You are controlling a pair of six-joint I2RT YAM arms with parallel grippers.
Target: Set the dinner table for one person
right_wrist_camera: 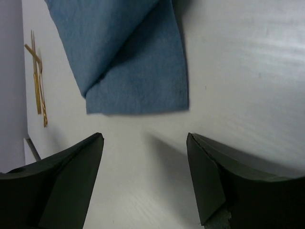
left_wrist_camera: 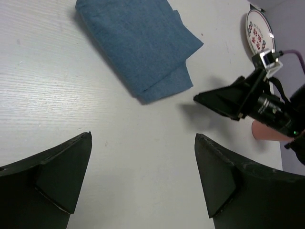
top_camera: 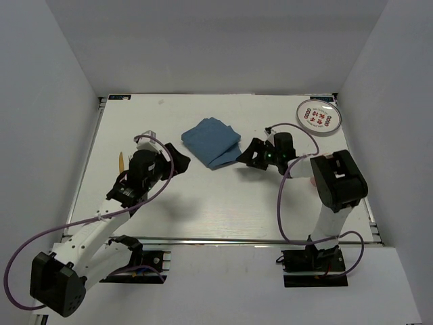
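The white dinner table [top_camera: 223, 203] holds a folded blue cloth [top_camera: 213, 142] at its middle. The cloth also shows in the left wrist view [left_wrist_camera: 138, 43] and the right wrist view [right_wrist_camera: 133, 57]. My left gripper [top_camera: 178, 157] is open and empty, well above the table just left of the cloth; its wrist view [left_wrist_camera: 143, 138] shows bare table between the jaws. My right gripper [top_camera: 247, 156] is open and empty just right of the cloth's near corner, and in its wrist view [right_wrist_camera: 145, 136] the cloth's edge lies just ahead of the jaws.
A round white plate with red marks [top_camera: 318, 117] sits at the far right corner. Gold cutlery [top_camera: 120, 162] lies at the left, partly behind my left arm. A pink object [left_wrist_camera: 267, 131] shows beside the right arm. A silver rail [top_camera: 257, 240] runs along the near edge.
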